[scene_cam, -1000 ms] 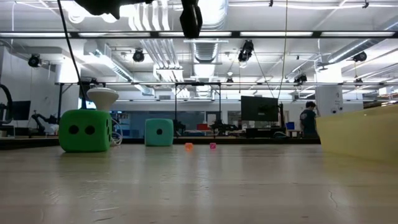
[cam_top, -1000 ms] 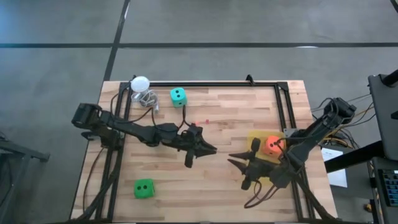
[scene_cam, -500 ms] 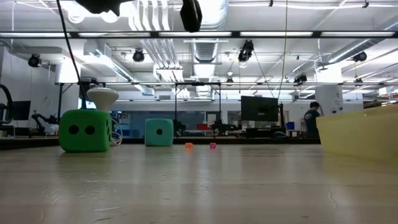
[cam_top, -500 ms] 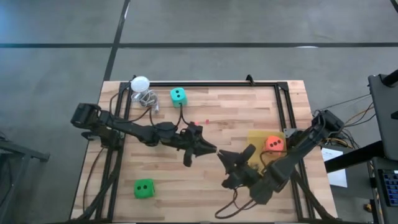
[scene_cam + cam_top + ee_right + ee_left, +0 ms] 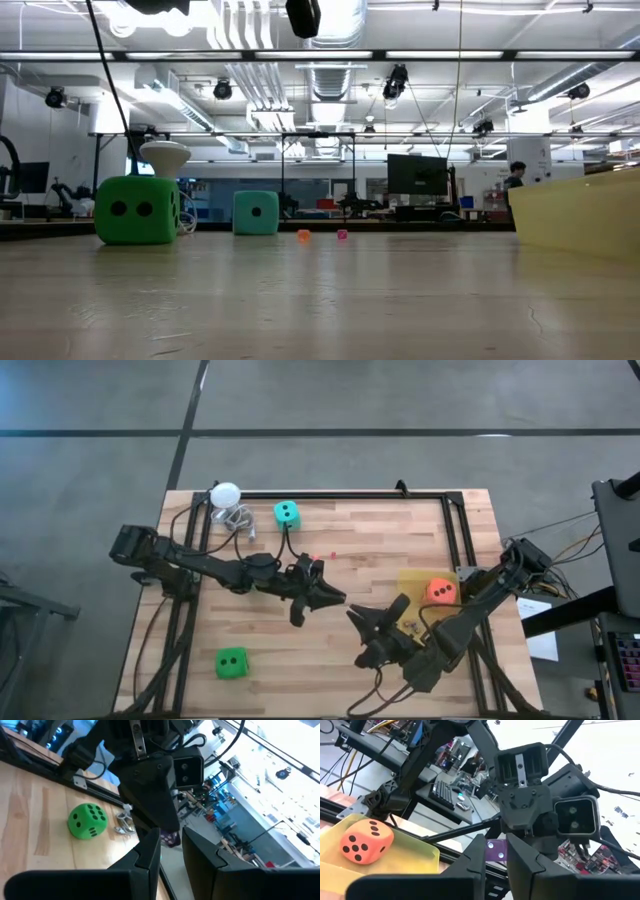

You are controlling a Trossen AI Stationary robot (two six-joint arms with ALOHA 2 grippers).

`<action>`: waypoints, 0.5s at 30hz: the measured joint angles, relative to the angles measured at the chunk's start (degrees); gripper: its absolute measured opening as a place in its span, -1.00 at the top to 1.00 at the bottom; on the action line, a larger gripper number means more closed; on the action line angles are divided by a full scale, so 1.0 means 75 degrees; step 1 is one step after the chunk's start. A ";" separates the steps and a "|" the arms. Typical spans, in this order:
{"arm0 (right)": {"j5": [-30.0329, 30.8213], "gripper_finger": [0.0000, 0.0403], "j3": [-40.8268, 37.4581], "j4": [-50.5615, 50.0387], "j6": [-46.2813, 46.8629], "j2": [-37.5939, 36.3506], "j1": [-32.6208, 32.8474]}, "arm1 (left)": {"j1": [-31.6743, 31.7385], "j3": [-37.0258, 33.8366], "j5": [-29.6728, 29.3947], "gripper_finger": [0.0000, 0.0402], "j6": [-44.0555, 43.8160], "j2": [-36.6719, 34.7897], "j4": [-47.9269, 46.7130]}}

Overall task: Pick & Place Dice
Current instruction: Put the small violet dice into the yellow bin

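Resting in the yellow tray toward 3 o'clock on the worktop, the orange-red die already looks placed. The teal die sits out at 11 o'clock near the far rail, and a green die sits at 8 o'clock, both loose on the wood.

The left end effector and the right end effector hang nose to nose above the middle of the worktop. Each has its fingers drawn almost together on a small purple die.

The main risk, as I judge it, is the two arms clipping each other, since they are so close and either one swinging out for a die could cross the other's path. A low sweep by the right arm might also nudge the tray. The soft-looking dice could squash or roll out of an off-centre pinch.

No brand, label or writing can be read.
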 joint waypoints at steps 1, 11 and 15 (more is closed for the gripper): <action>-0.0022 0.63 0.0001 -0.0002 -0.0009 -0.0016 0.0002 | 0.0000 0.0000 0.0005 0.76 0.0003 -0.0001 0.0008; -0.0039 0.63 -0.0002 -0.0019 0.0186 -0.0016 -0.0002 | -0.0005 0.0000 0.0023 0.76 0.0140 -0.0001 0.0002; -0.0049 0.62 -0.0005 -0.0021 0.0326 -0.0016 -0.0003 | -0.0006 0.0000 0.0026 0.76 0.0140 -0.0001 -0.0001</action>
